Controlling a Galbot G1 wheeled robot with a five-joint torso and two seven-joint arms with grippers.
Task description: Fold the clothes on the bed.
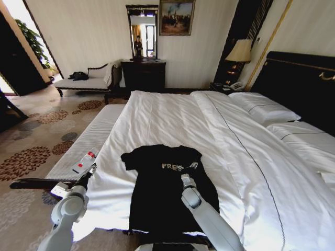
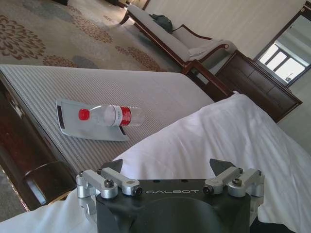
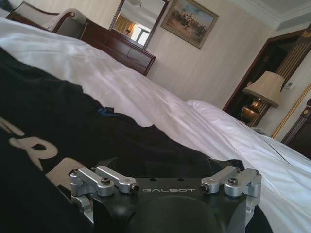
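Observation:
The clothes are one black T-shirt (image 1: 157, 204) with white lettering, lying flat near the front edge of the bed (image 1: 172, 120). My right gripper (image 1: 189, 167) rests low on the shirt's chest, right beside the lettering (image 3: 29, 145). In the right wrist view the right gripper (image 3: 165, 167) is spread open against the black cloth (image 3: 58, 111), with nothing gripped. My left gripper (image 1: 90, 171) hovers at the bed's left edge, off the shirt. The left gripper (image 2: 167, 167) is open above the white duvet (image 2: 218, 136).
A grey striped bench (image 1: 84, 141) runs along the bed's left side and carries a water bottle (image 2: 114, 115) on a small grey tray (image 2: 73, 121). Pillows (image 1: 267, 112) lie at the dark headboard. A chaise (image 1: 86, 81), dresser (image 1: 143, 73) and lamp (image 1: 239, 52) stand far off.

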